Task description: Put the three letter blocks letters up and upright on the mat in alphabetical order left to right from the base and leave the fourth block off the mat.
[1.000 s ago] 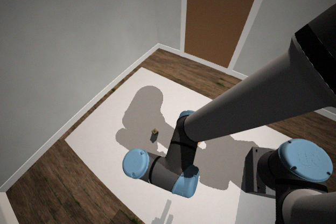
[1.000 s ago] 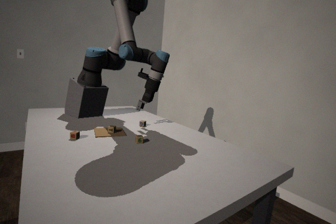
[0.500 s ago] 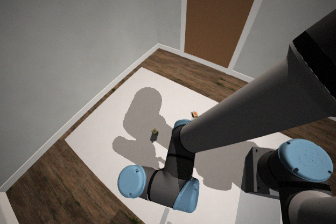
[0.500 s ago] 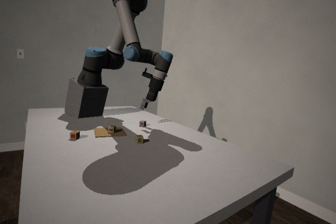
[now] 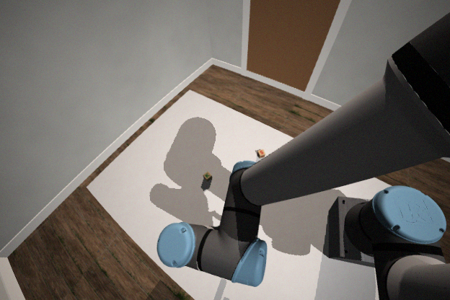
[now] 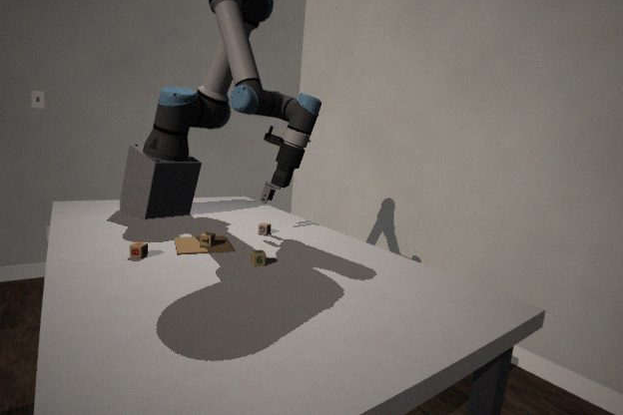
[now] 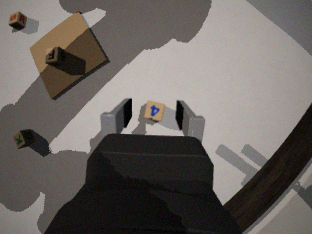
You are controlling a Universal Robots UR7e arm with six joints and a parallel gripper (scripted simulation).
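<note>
My gripper (image 6: 267,195) (image 7: 154,108) is open and empty, high above the table. In the wrist view a block with a blue 4 on top (image 7: 154,111) shows between the fingers, but it lies below them on the table; it also shows in the exterior view (image 6: 264,228). A block with dark markings (image 6: 207,239) (image 7: 54,56) sits on the tan mat (image 6: 186,245) (image 7: 75,26); I cannot read its letter surely. A block with a red S on top (image 5: 260,152) (image 6: 138,249) (image 7: 17,20) and a green-marked block (image 5: 207,175) (image 6: 259,257) (image 7: 22,139) lie off the mat. The arm hides the mat in the top view.
The white table (image 5: 189,107) (image 6: 126,309) bears the mat and blocks. The robot's base block (image 6: 173,189) stands at the table's far end in the exterior view. The arm's shadow crosses the mat and the green-marked block. A table edge curves through the wrist view's lower right.
</note>
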